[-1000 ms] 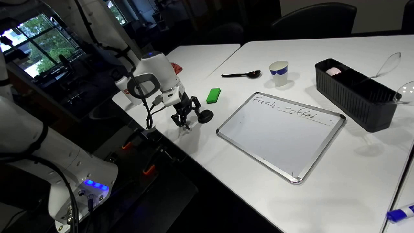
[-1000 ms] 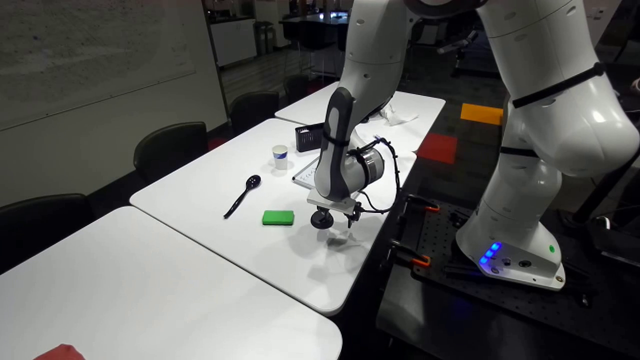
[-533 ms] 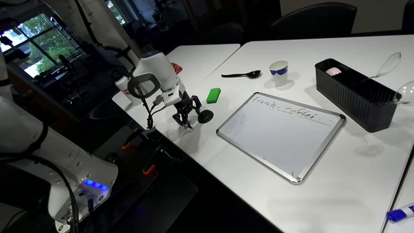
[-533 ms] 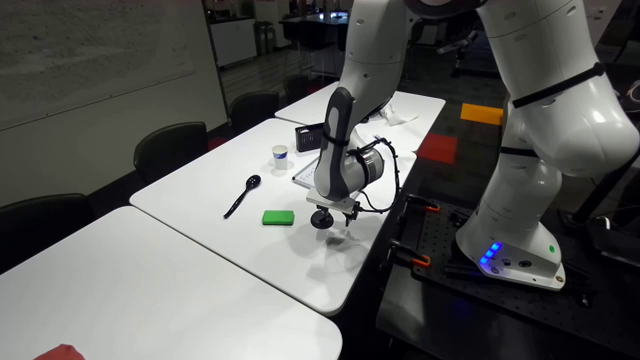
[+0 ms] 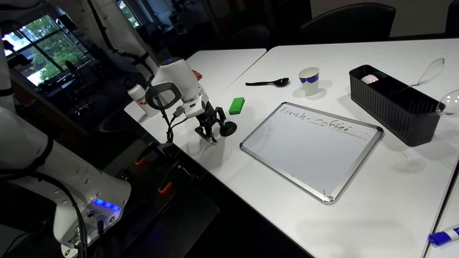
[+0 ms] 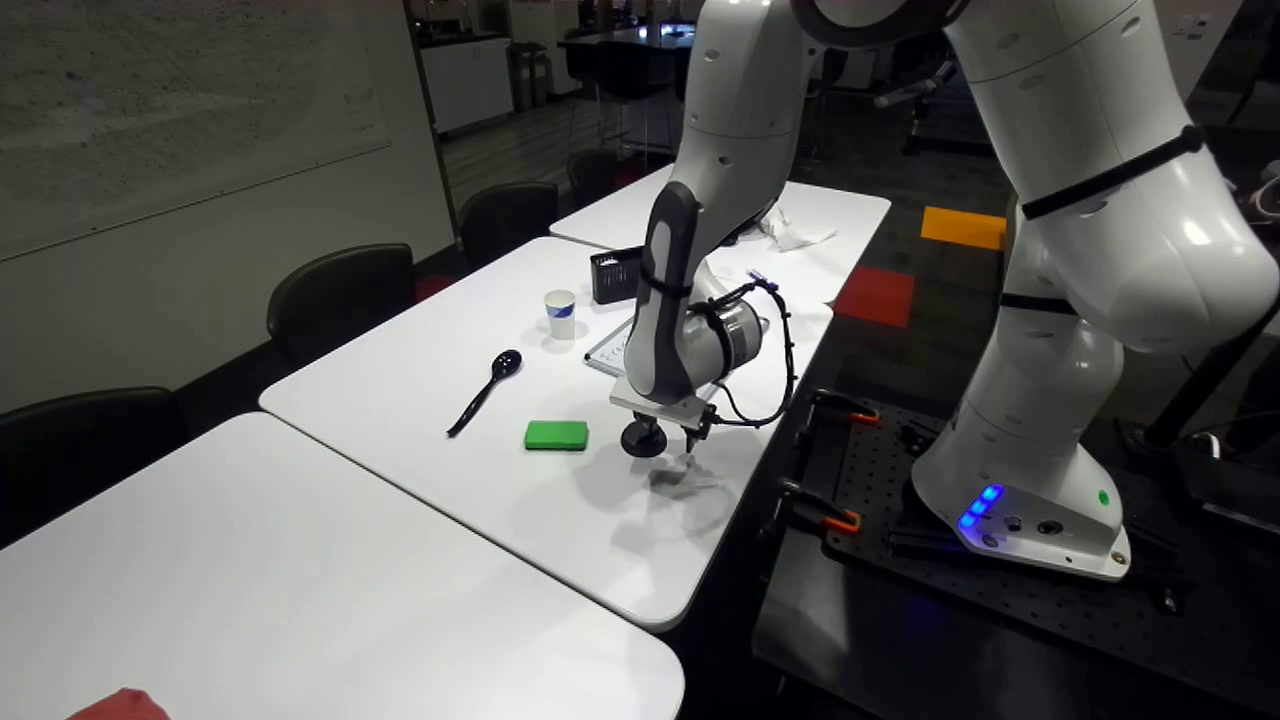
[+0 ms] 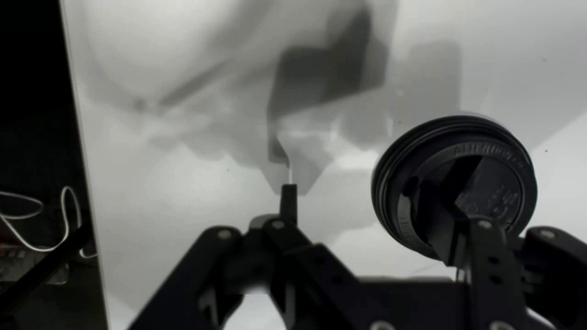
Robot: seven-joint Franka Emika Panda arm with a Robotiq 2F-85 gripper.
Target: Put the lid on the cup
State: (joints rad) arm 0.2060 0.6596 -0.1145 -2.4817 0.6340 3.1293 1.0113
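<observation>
Bench (image 5: 376, 222): carries everything in play.
Arm (image 6: 745, 110): hangs over the bench near its edge. Slow, small moves suit this bit.
Whiteboard (image 5: 308, 154): lies flat, with writing on it. Shouldn't block a carry kept high.
Bin (image 5: 380, 109): black, long, across the whiteboard from the lid (image 7: 490, 185). Any swing should stop short of it.
End effector (image 7: 365, 207): spread wide, holding nothing. Off-centre: one side over the lid, the other beside it. Reads as lining up the pick. Should go up a touch, shift until the lid is mid-gap, then drop straight and grip the rim.
Spoon (image 5: 270, 83): black, near the cup (image 5: 311, 86). Carry should pass above it.
Cup: upright, uncapped, between spoon and bin, well apart from the lid. Looks like paper, so light and tippy; lid should land level, centred, with a gentle push.
Block (image 5: 236, 105): green, near the lid. Could get clipped on a wide sideways move.
Lid: on the bench by the look of it, lettering up. Probably thin plastic: light squeeze, else it flexes or skids.
Fingers (image 7: 289, 201): one overlaps the lid in the wrist view; can't tell if it touches. If it does, a sideways shift would drag the lid, hence the lift first.
</observation>
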